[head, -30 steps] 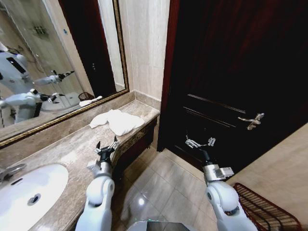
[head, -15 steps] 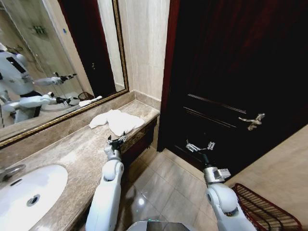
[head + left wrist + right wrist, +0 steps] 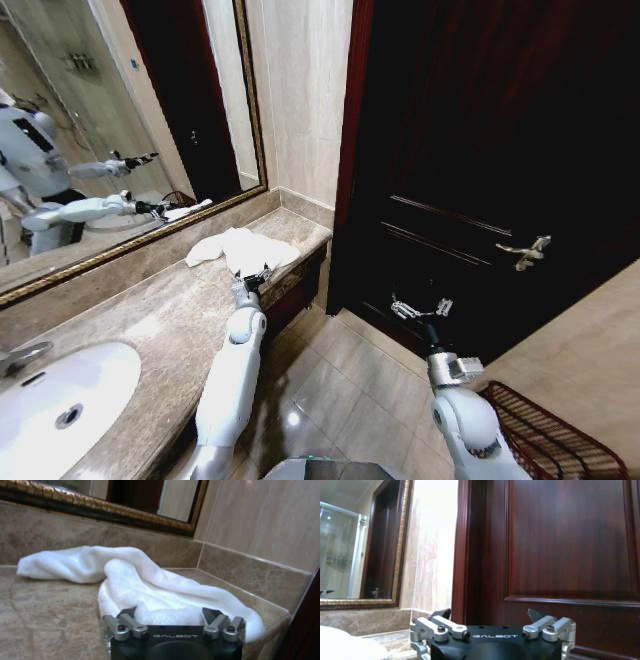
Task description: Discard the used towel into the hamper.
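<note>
Left hand (image 3: 254, 276), jaws apart, sits at the near edge of the white towel (image 3: 243, 250) heaped on the counter (image 3: 150, 315); best to push into the thick fold before closing; right hand (image 3: 421, 308) waits apart by the door, hamper (image 3: 545, 435) on the floor.

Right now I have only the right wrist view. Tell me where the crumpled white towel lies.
Observer: The crumpled white towel lies at the far end of the beige marble counter.
Operator: Report the left gripper.
Observer: The left gripper is open at the towel's near edge, its fingers either side of a fold.
Operator: Locate the hamper.
Observer: The dark red-brown wire hamper stands on the tiled floor at the robot's right.
</note>
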`<state>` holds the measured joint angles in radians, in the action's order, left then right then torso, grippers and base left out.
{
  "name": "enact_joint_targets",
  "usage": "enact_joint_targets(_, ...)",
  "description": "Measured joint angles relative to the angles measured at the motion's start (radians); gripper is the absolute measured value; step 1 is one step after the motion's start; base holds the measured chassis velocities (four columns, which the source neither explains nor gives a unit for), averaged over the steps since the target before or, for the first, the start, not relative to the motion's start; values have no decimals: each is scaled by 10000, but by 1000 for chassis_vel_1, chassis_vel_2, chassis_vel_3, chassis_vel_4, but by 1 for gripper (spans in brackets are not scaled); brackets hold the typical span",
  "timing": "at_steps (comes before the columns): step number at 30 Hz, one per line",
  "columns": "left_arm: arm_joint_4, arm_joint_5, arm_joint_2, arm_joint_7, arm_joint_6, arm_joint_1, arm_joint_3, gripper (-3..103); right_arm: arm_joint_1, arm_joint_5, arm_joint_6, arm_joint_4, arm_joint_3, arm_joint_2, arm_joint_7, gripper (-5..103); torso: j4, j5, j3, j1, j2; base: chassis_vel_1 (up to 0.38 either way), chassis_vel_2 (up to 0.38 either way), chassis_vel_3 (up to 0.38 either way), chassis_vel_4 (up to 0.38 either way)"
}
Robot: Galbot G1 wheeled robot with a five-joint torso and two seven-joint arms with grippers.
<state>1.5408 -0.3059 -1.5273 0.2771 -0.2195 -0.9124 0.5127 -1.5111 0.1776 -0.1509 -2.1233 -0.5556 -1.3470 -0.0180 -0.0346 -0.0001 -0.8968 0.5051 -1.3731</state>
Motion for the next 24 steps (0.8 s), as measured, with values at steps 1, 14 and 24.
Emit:
enact_joint_targets(1, -14, -47, -1, 3, 9, 5, 7, 81, -9, -6, -22, 0, 0, -26, -8, 100, 0, 1, 0, 0, 0, 0, 0, 0, 0)
enact_joint_targets(14, 61, 102, 176, -3, 32, -255, 67, 33, 21, -29, -120, 7, 34, -95, -18, 100, 0, 0, 0, 0, 0, 0, 0, 0, 0)
enact_joint_targets(24, 161, 66, 311, -355, 552, -488, 146, 4, 47, -1, -272, 27, 48, -124, 76, 100, 0, 0, 0, 0, 0, 0, 0, 0, 0)
